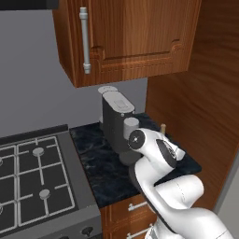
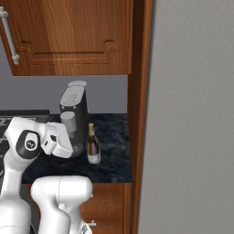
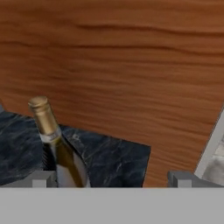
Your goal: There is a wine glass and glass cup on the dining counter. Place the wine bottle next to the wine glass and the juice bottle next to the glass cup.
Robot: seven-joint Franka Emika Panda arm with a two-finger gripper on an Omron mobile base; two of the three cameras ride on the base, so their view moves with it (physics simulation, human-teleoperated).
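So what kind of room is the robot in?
A kitchen, most likely. There is a gas stove with burners, wooden cabinets above a small black marbled counter, a coffee machine, and a wine bottle standing on that counter.

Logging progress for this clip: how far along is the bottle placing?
Nothing looks done. The wine bottle stands on the small black counter beside the coffee machine. In hand: the open gripper is near it, holding nothing. Both bottle placements remain.
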